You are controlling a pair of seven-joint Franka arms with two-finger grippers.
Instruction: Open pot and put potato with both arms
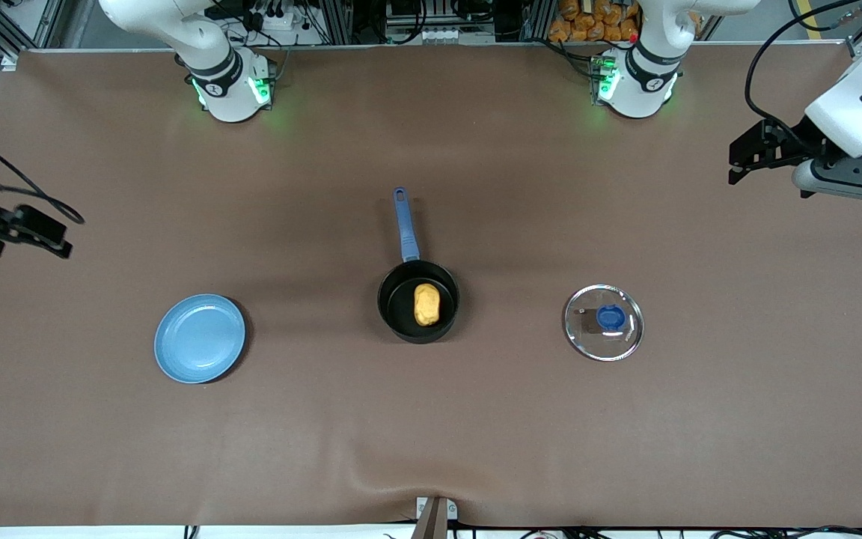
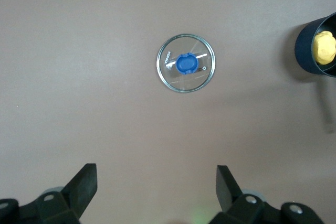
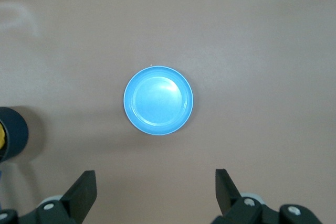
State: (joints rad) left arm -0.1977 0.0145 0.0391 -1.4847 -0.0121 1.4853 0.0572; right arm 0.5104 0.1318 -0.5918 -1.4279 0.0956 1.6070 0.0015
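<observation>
A brown-covered table is seen, cluttered shelving along its robot edge; both arms are held high at the table's ends, left gripper and right gripper spread wide, nothing held; the potato is sat in the pot, lid and blue plate flanking it.

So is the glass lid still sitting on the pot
No, the glass lid lies flat on the table, apart from the pot toward the left arm's end, and the potato lies in the open pot.
</observation>
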